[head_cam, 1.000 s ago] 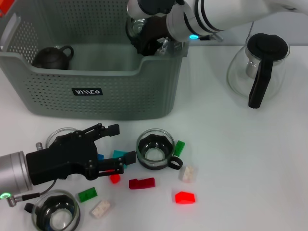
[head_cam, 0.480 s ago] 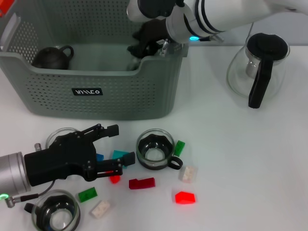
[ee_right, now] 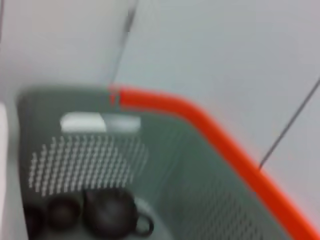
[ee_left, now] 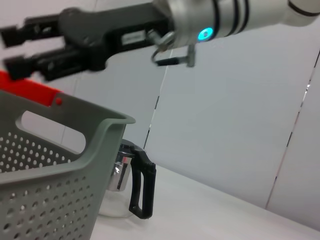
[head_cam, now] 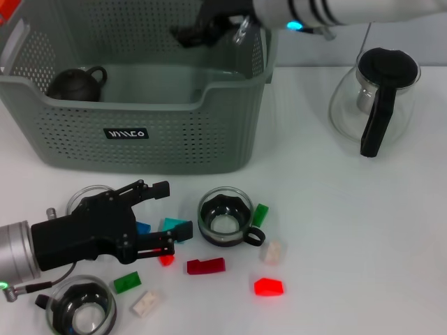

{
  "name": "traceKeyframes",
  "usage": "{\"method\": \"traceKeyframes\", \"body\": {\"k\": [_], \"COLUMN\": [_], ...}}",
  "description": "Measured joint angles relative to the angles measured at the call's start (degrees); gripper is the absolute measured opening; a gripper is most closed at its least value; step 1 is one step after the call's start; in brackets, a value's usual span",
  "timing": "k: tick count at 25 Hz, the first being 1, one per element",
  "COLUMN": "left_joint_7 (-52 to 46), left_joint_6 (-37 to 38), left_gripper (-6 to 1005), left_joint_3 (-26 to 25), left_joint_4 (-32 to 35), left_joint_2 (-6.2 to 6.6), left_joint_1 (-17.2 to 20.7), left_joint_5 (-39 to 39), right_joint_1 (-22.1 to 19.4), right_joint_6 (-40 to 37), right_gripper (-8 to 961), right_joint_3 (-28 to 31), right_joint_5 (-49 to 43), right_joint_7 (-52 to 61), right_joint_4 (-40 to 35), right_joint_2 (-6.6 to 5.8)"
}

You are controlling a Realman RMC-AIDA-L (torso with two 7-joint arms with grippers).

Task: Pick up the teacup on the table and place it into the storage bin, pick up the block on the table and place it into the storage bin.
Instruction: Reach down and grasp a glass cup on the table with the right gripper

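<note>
The head view looks forward and down onto the white table (head_cam: 349, 209), with the storage bin (head_cam: 140, 132) at the far left and the glass pot (head_cam: 374, 98) at the far right. The left wrist view sits low near the table, facing across at the storage bin's corner (ee_left: 60, 165) and the same glass pot (ee_left: 127, 187). The right wrist view looks down from above into the storage bin (ee_right: 165, 165), close to its orange-edged rim.

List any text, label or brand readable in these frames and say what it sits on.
One label only: a small black label with white lettering on the front wall of the storage bin, seen in the head view. The letters are stylised and too small to read reliably.
No readable text on the glass kettle, the cups, the blocks or either arm.
</note>
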Motion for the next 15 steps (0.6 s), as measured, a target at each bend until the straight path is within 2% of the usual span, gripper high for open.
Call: {"method": "traceKeyframes", "body": {"k": [5, 8, 11, 15], "left_joint_7": [0.0, 0.01, 0.01, 0.03], "left_joint_6": [0.0, -0.01, -0.04, -0.04], "left_gripper": [871, 870, 870, 869], "left_joint_3": [-0.01, -0.04, -0.08, -0.1], "left_joint_4": [0.08, 0.29, 0.48, 0.59], "left_joint_2": [0.28, 0.37, 0.36, 0.36], "left_joint_1": [0.0, 0.0, 0.0, -0.03], "left_joint_5": [0.0, 0.01, 0.05, 0.03], "right_joint_1": [-10.33, -16.09, -19.37, -19.88], "right_joint_6": [-8.75, -18.45, -30.15, -47.91], "right_gripper": [751, 818, 816, 812], "right_joint_3": [0.16, 1.97, 3.98, 9.04], "right_joint_5": [4.48, 7.64, 7.93, 7.35], "right_joint_7": [0.3, 0.46, 0.79, 0.88], "right_joint_4": [-17.88, -27.77, -33.7, -35.39], "right_joint_2": [-0.18, -0.37, -0.39, -0.48]}}
